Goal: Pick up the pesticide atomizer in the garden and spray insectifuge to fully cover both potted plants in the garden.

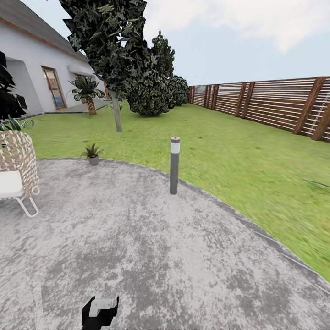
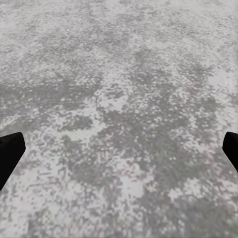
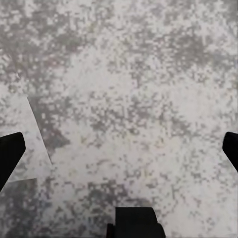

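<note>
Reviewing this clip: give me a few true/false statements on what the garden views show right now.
1. A small potted plant sits at the edge of the grey paving. True.
2. The left gripper holds a spray bottle. False: its fingers are spread apart over bare paving, with nothing between them.
3. A grey bollard light stands near the lawn. True.
4. The wooden fence runs along the head view's left. False: it is on the right; a white house is on the left.

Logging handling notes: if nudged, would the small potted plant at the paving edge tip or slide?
The potted plant looks light and would probably slide. Its squat grey pot suggests tipping is unlikely. The leaves spread wider than the pot, so contact there may bend them.
</note>
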